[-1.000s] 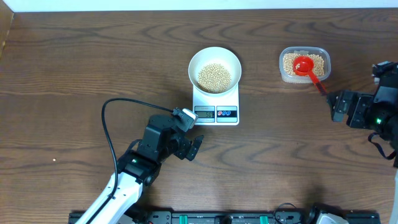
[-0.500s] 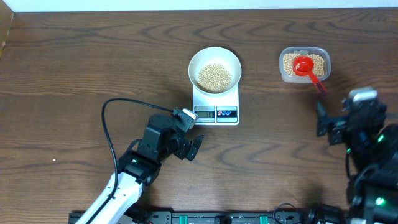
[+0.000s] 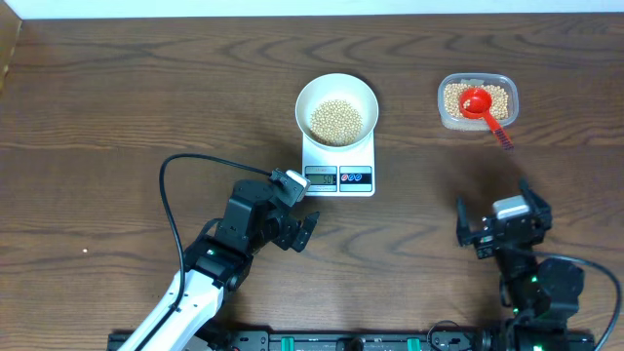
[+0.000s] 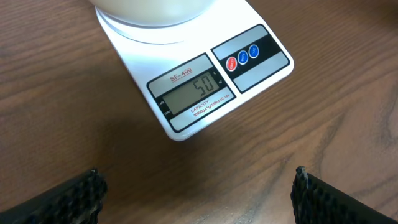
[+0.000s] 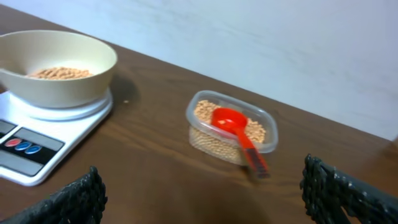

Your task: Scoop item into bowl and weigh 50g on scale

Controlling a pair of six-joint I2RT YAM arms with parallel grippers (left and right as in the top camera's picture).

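Left fingers [image 4: 62,202] and right fingers [image 5: 348,190] spread wide, empty. Bowl [image 3: 304,96] of beans [image 3: 336,120] sits on scale [image 4: 193,93], which reads 50.

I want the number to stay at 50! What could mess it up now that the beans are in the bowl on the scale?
1. The left fingers sit open just in front of the scale, whose display reads 50. A bump could shift it or the bowl and change the reading.
2. The red scoop's handle pokes out over the tub's rim. The right fingers could catch it in passing and spill beans.
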